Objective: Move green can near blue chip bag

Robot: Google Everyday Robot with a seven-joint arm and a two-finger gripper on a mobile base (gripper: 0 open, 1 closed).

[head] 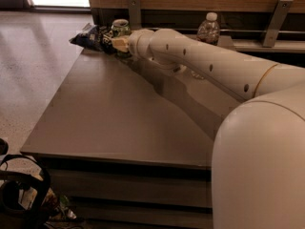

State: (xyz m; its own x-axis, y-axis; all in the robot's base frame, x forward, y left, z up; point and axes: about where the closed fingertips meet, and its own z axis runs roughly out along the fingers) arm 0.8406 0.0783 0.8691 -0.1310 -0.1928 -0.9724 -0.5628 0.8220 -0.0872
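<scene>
The green can stands upright at the far left corner of the grey table, right beside the dark blue chip bag, which lies at the table's corner. My gripper reaches across the table to the can; its pale fingers sit against the can's lower part and hide it. The white arm runs from the lower right to the can.
A clear plastic water bottle with a white cap stands at the back right, behind the arm. A wooden wall with metal brackets runs behind the table. A black bag lies on the floor at the lower left.
</scene>
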